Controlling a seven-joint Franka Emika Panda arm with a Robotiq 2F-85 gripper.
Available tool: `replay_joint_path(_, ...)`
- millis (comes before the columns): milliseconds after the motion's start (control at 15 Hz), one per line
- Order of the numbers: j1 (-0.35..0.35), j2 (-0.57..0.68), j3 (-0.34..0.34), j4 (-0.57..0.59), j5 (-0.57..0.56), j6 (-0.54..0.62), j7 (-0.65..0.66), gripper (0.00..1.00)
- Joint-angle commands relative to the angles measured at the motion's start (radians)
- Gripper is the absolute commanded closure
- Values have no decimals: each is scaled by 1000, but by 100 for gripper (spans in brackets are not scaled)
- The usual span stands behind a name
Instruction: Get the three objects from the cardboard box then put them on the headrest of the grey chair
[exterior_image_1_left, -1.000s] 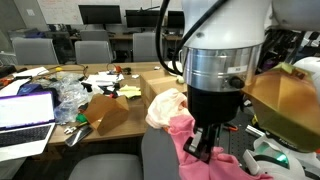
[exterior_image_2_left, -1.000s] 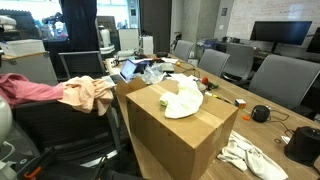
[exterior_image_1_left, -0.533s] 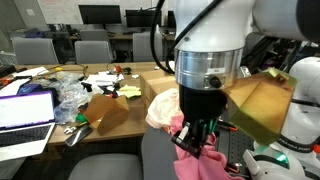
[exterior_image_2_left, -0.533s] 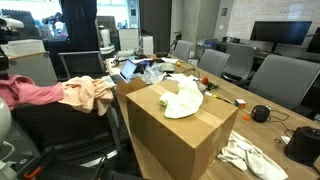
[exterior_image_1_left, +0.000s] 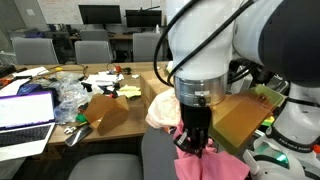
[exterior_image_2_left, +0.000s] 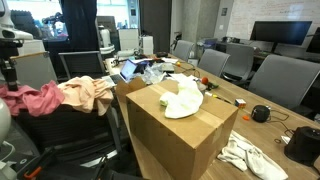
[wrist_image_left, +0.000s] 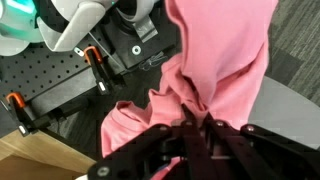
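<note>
Office bg w/ monitors (exterior_image_1_left: 100, 14) and a cluttered desk (exterior_image_1_left: 140, 72). Lower centre of an exterior view — fingers (exterior_image_1_left: 193, 140) pinched nearly closed on a fold of pink cloth (exterior_image_1_left: 205, 165), low over grey chair headrest (exterior_image_1_left: 152, 150); same grip seen in wrist view. Peach cloth (exterior_image_2_left: 88, 92) already draped on headrest, touching the pink one, left of frame. Judged approx. two of three done once pink is let go. Left to do — white cloth (exterior_image_2_left: 185, 98) atop cardboard box (exterior_image_2_left: 175, 140), mid frame, not yet fetched.
</note>
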Motion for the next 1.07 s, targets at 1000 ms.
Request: replay_joint_path(1000,-11,-10,-16,-14,-162,160,244,98)
